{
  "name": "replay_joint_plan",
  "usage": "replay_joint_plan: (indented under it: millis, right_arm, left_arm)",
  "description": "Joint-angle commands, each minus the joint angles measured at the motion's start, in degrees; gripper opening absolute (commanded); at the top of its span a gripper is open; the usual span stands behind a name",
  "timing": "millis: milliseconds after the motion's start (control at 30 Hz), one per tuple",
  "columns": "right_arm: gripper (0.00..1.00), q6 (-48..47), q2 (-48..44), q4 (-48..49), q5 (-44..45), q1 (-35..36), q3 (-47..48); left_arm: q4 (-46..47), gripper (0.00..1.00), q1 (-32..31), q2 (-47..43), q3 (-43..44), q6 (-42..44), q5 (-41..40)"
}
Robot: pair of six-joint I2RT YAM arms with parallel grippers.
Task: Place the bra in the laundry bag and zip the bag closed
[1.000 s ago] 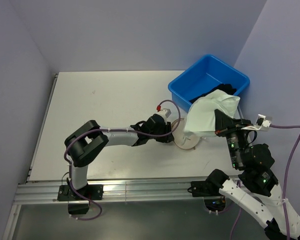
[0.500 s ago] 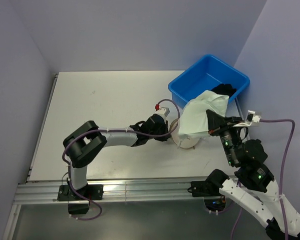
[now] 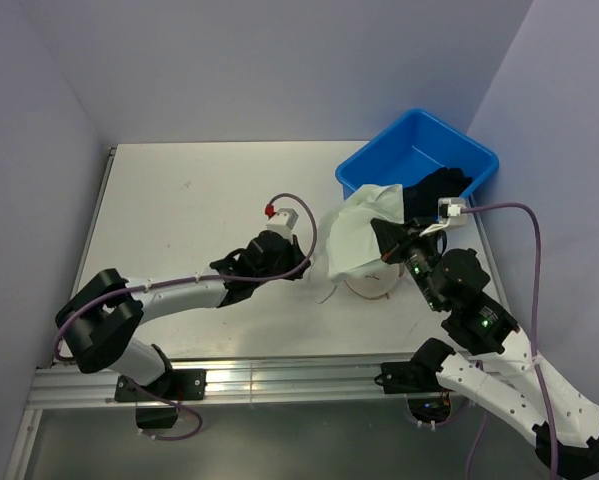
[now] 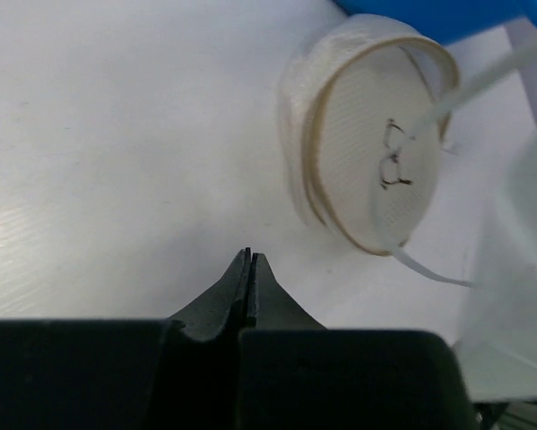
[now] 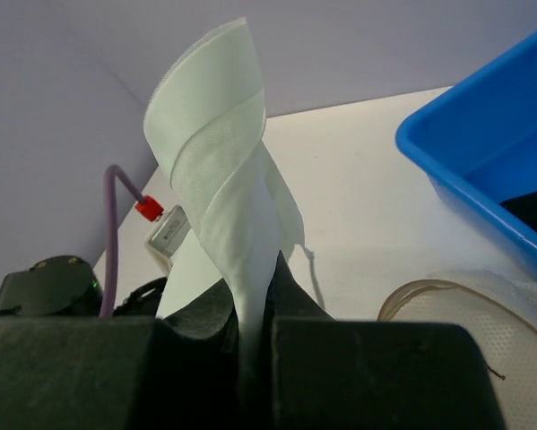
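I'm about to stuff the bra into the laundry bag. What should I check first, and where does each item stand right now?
1. Right claw grip on the bra: ok, the cloth is pinched in the shut claw.
2. Left claw free to help: ok, it is shut on nothing and apart from the laundry bag.
3. Bag unzipped, with its opening reachable: cannot tell. Only its round face and tan rim show.
4. Bag held steady: not ok, neither claw grips it.
5. Bra positioned over the bag: ok, in the top view it hangs above the bag, beside the blue bin.
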Motion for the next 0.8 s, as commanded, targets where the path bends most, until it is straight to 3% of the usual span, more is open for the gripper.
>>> replay_joint_plan:
  millis: [0, 133, 367, 767]
  right_arm:
    - [0.00, -0.05, -2.28, 2.57, 5.99, -0.25, 3.11]
    - [0.00, -1.28, -6.59, 0.03, 12.23, -0.25, 4.35]
    - [0.00, -3.66, -10.98, -4.28, 18.57, -0.25, 5.23]
    - [0.00, -3.75, -12.92, -5.87, 16.64, -0.25, 4.08]
  left_arm:
    - [3.08, 0.06, -1.78, 0.90, 2.94, -0.67, 5.30]
    - [4.14, 0.25, -2.40, 6.86, 7.34, -2.52, 7.85]
    - [3.88, 0.32, -4.24, 14.43, 14.01, -3.93, 10.58]
    - [0.36, 0.36, -5.12, 19.27, 18.76, -0.59, 2.41]
